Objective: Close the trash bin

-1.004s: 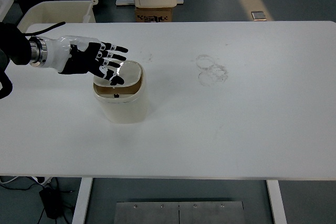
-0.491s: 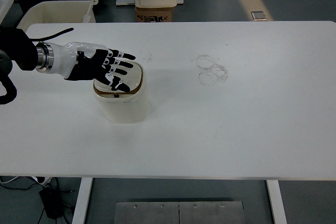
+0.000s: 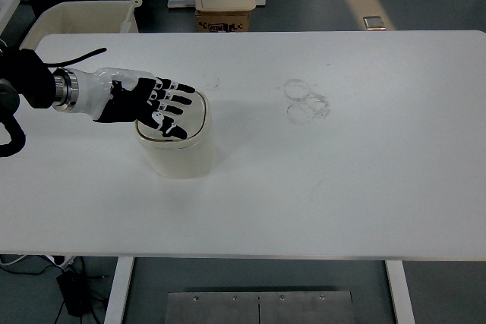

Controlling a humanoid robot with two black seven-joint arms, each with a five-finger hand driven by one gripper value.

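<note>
**A:** Where does the trash bin (image 3: 176,148) stand?

**B:** On the left part of the white table (image 3: 342,187), nearer the middle than the left edge, and about midway between the far and near edges. It is a cream tub, upright, with a pale lid (image 3: 190,115) set in its top.

**A:** And the hand?

**B:** Only the left hand (image 3: 148,102) is in view. Its arm comes in from the left edge, and the hand lies flat over most of the bin's top, palm down. The fingers (image 3: 177,99) are spread and straight, clasping nothing. They point toward the table's right edge and a little toward the near one.

**A:** So which way does the lid lie from it?

**B:** Directly underneath. The fingertips seem to rest on the lid or just above it; I cannot tell from this height whether they press. The uncovered part of the lid runs on to the right of the fingertips.

**A:** Is the lid down?

**B:** It looks level with the rim and I see only a thin dark gap around it, so I judge it shut or nearly so. Whether it has seated fully I cannot say.

**A:** What does the next move turn on?

**B:** On pushing straight down, I think, since the hand is already above the lid and no sideways reach is needed. The right arm is nowhere in view, so the left is the only candidate.
</note>
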